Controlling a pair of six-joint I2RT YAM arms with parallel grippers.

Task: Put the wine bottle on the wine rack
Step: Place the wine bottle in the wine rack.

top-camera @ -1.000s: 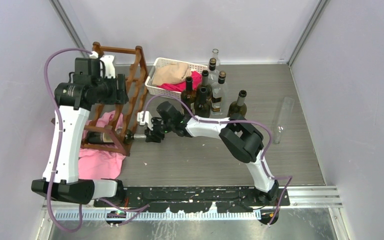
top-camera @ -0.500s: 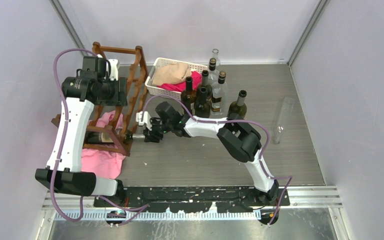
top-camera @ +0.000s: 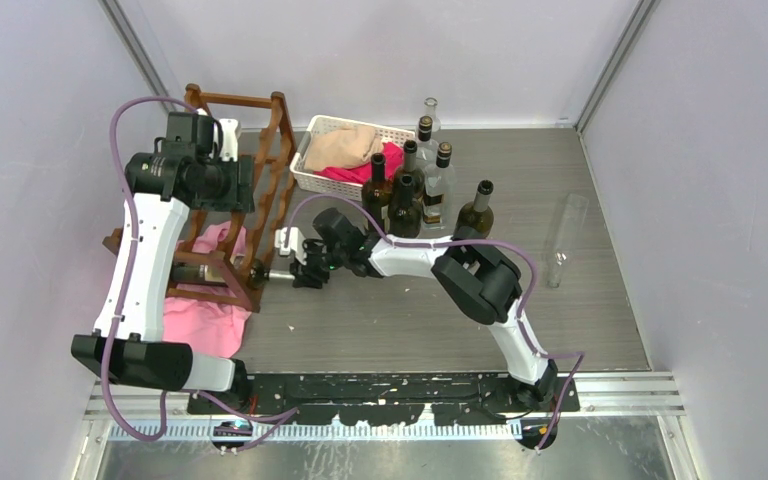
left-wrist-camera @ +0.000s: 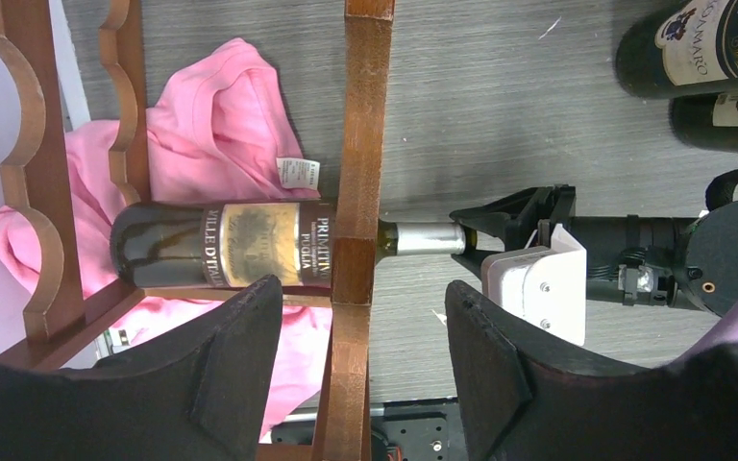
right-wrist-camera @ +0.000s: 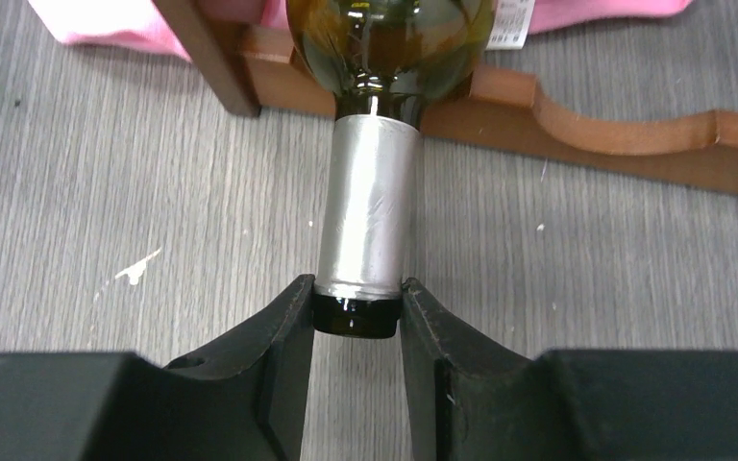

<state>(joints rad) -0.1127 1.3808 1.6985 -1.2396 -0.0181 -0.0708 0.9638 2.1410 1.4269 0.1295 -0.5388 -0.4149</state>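
The grey surface (top-camera: pixel 600 300) is hemmed by pale walls on the left, far and right, and its widest bare stretch shows at the near right. The wine rack (top-camera: pixel 250 100) stands in the far left corner close to the left wall, with a pink cloth (top-camera: pixel 195 325) spread under it. A white basket (top-camera: pixel 310 175) is just to its right, and a cluster of standing bottles (top-camera: pixel 405 195) crowds the far side of the right arm. The wine bottle (left-wrist-camera: pixel 211 245) is dark glass with a gold label and silver-foiled neck. It lies flat on the rack's lowest tier, its neck poking out to the right. The right gripper (right-wrist-camera: pixel 356 312) has its fingers closed on the bottle's dark lip. The left gripper (left-wrist-camera: pixel 360 288) hangs above the rack, fingers spread wide and holding nothing. From above, the left arm hides little of the bottle, and a rack post crosses its label.
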